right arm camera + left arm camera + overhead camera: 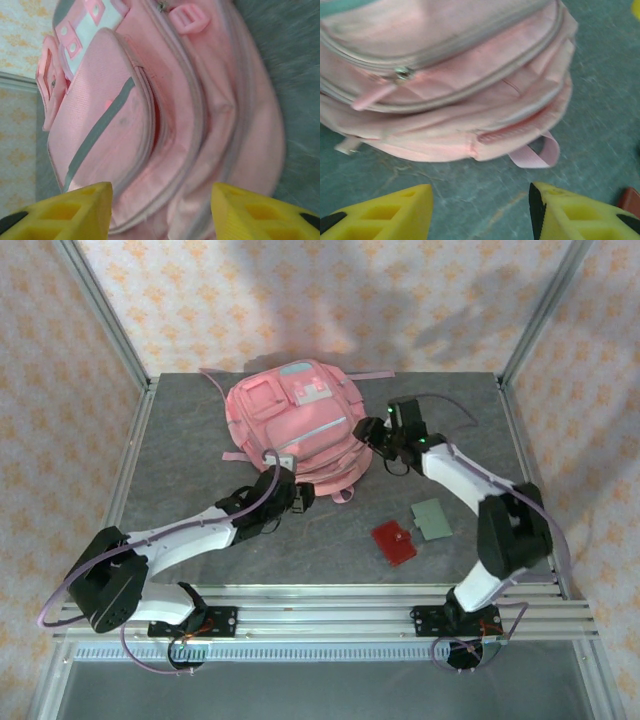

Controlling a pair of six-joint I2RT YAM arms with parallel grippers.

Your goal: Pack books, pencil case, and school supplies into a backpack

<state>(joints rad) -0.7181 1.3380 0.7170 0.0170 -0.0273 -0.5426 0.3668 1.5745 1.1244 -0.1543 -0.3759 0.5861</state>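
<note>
We have the backpack [298, 425] lying flat toward the back of the worktop [200, 460], front pockets up. The left hand [284, 474] [480, 200] is at the bag's near edge, fingers spread, gripping nothing. The right hand [372, 430] [161, 192] is at the bag's right side, also open and empty. The red square pad [394, 541] and grey-green card [432, 518] lie just beside each other, front-right, apart from the bag.

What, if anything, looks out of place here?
Two small flat items, a red pad and a grey-green card, lie loose on the table near the pink backpack, not inside it. Nothing looks damaged.
</note>
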